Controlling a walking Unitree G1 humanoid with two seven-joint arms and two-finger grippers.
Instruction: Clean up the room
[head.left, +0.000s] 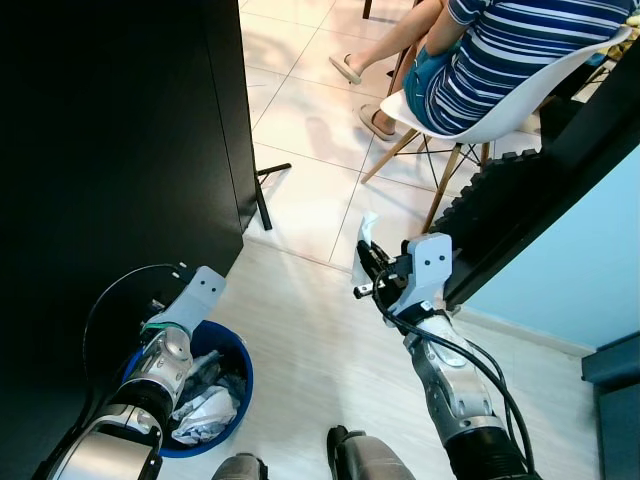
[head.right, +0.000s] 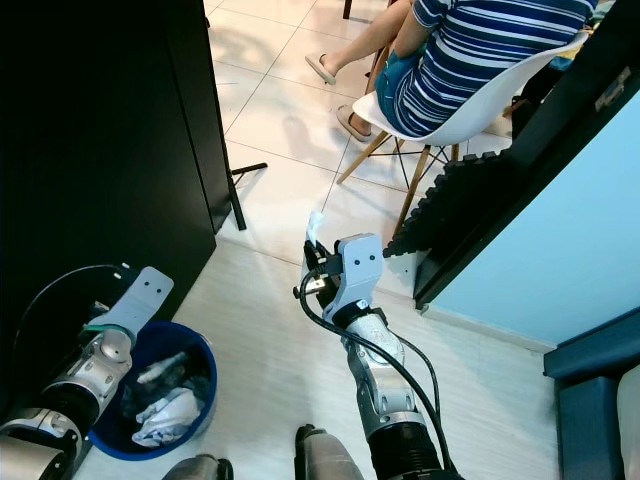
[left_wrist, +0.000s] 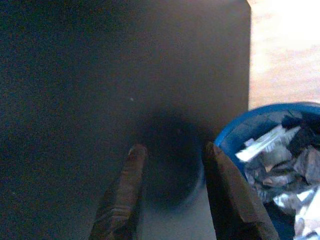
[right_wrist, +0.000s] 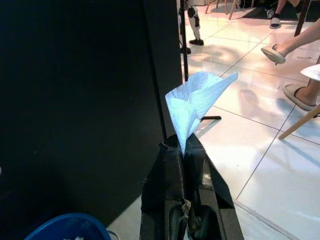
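Now right pincer (right_wrist: 184, 150) clamped tight on white tissue (right_wrist: 196, 102).

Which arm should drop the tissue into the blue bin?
Right. Its tool is already shut on the tissue, so it likely just swings over to the bin. The left tool is open, empty.

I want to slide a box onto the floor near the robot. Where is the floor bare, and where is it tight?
Bare pale floor lies between the blue bin and the right gripper, which pinches a white tissue. Open tiles stretch between the black cabinet and the white chair. It is tight by the chair legs, and where the left gripper hangs by the bin.
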